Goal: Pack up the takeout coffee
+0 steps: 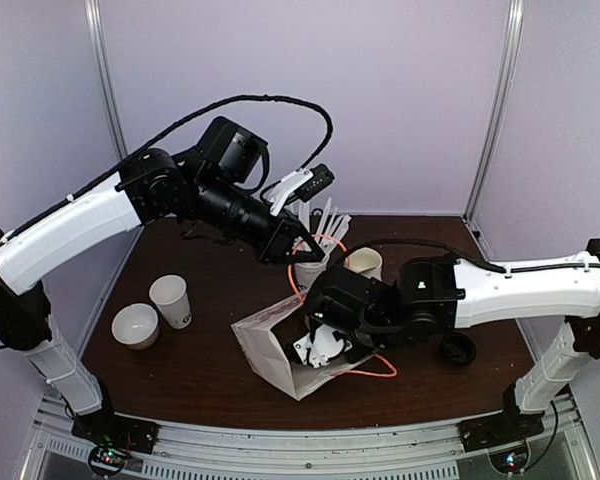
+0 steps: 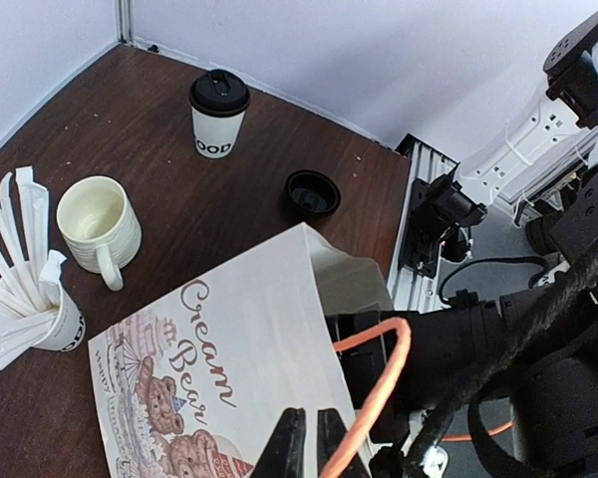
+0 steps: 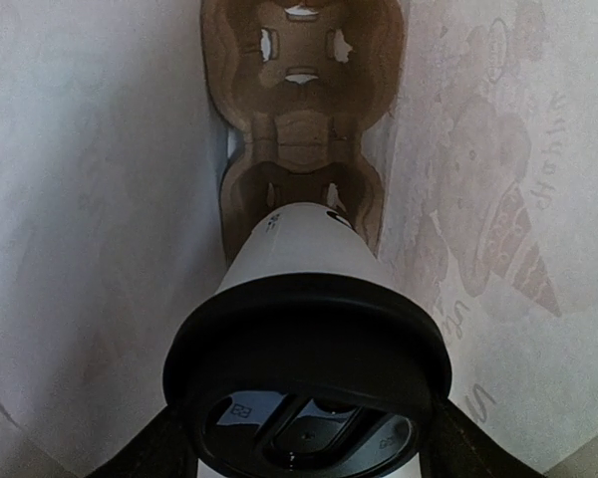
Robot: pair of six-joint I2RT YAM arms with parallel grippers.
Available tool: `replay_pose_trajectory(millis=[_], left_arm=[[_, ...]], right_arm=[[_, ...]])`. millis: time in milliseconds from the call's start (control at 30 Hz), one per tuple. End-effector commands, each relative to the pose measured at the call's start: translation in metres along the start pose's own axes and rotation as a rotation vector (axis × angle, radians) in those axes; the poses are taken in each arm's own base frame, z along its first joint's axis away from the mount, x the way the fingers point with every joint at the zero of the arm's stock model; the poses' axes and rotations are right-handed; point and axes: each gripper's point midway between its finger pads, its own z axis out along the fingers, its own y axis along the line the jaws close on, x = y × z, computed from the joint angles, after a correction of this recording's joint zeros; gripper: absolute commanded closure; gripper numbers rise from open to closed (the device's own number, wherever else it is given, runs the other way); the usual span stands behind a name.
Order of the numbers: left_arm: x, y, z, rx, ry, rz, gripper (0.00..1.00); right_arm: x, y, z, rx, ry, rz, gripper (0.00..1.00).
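The paper bag [image 2: 219, 378] is white, printed with brown bears and reddish-brown script, its handle [image 2: 384, 383] orange. The far cup [image 2: 218, 129] and the cup in the bag [image 3: 304, 254] are white with black lids. The mug [image 2: 97, 224] is cream, the table [image 2: 130, 119] dark brown, the cup carrier [image 3: 299, 119] tan.

Pale lilac walls [image 1: 400, 90]; silver corner posts [image 1: 494, 110]; dark brown table [image 1: 205, 375]; metal rail [image 1: 310, 440] along near edge.
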Motion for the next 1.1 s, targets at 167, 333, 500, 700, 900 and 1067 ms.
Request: replay_pose_trajectory(millis=[167,333,500,700,900,1067], left_arm=[[-0.012,-0.013,-0.011,0.036,-0.057,0.031,0.95],[-0.011,-0.014,-0.014,0.037,-0.059,0.031,0.96],[-0.011,-0.014,-0.014,0.040,-0.059,0.031,0.96],[-0.011,-0.014,-0.015,0.037,-0.061,0.036,0.95],[-0.011,-0.015,-0.015,0.043,-0.060,0.035,0.96],[-0.012,-0.016,-0.015,0.049,-0.062,0.038,0.96]], right_arm=[[-0.004,-0.024,0.001,0.110,0.009,0.033,0.40],[-0.005,-0.018,0.008,0.092,0.006,0.028,0.40],[-0.001,-0.020,0.016,0.090,0.011,0.041,0.40],[0.001,-0.020,0.024,0.073,0.004,0.054,0.40],[-0.002,-0.019,0.030,0.048,-0.022,0.073,0.40],[-0.003,-0.019,0.036,0.041,-0.027,0.072,0.40]])
